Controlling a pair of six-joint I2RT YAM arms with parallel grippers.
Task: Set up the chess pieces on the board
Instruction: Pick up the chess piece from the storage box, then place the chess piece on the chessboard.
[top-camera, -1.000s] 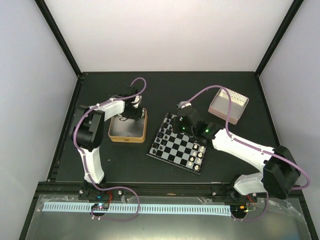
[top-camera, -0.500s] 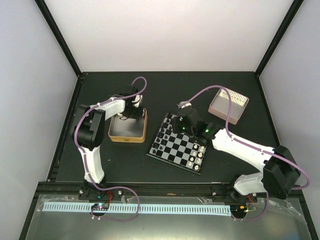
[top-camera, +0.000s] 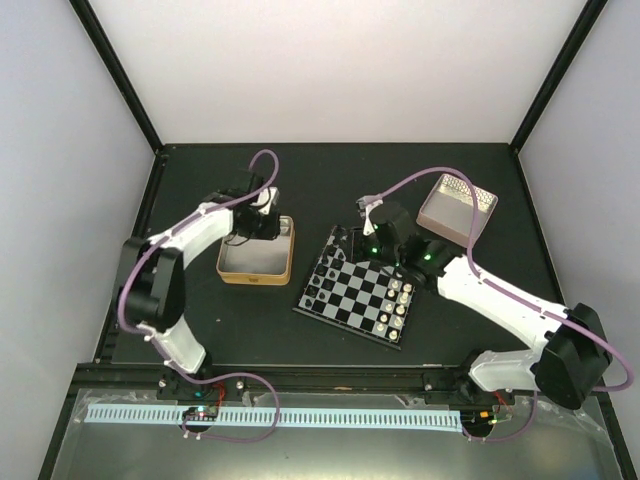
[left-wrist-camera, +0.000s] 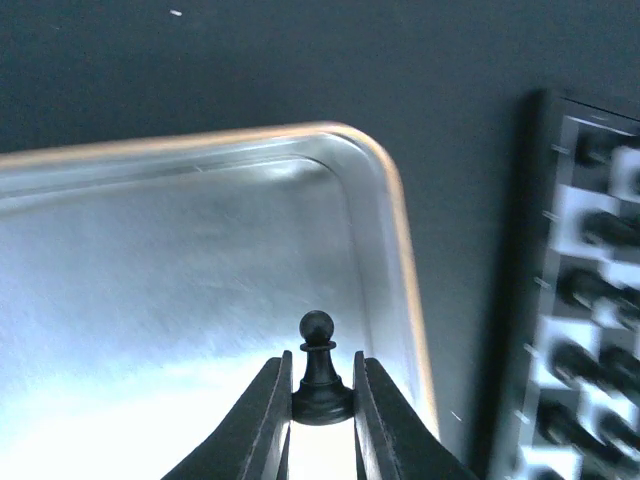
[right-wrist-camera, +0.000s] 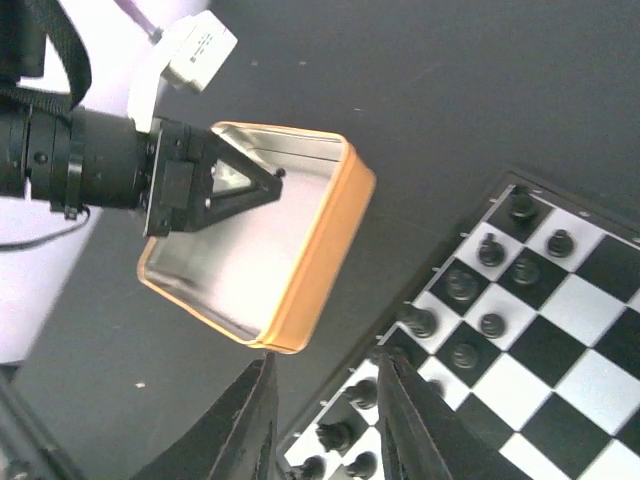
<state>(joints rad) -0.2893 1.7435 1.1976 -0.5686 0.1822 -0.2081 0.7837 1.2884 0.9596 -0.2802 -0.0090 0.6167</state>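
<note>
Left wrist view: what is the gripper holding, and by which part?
A tiny black chess pawn, pinched at its base by the left gripper, over the gold-rimmed silver tin.

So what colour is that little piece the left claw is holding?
Black: a pawn pinched in the left gripper, clearest in the left wrist view.

We see the left gripper (left-wrist-camera: 321, 392) closed on the base of a black pawn (left-wrist-camera: 318, 368), one finger on each side, with the pawn upright and its round head clear above the fingertips. Behind it lies the shiny floor of the tin (left-wrist-camera: 402, 235), near the tin's rounded gold-rimmed corner. Beyond that rim is dark table (left-wrist-camera: 300, 60). Further out from the tin, at the picture's right edge, is the blurred board (left-wrist-camera: 560, 215), with dark pieces (left-wrist-camera: 583, 291) on its squares.
</note>
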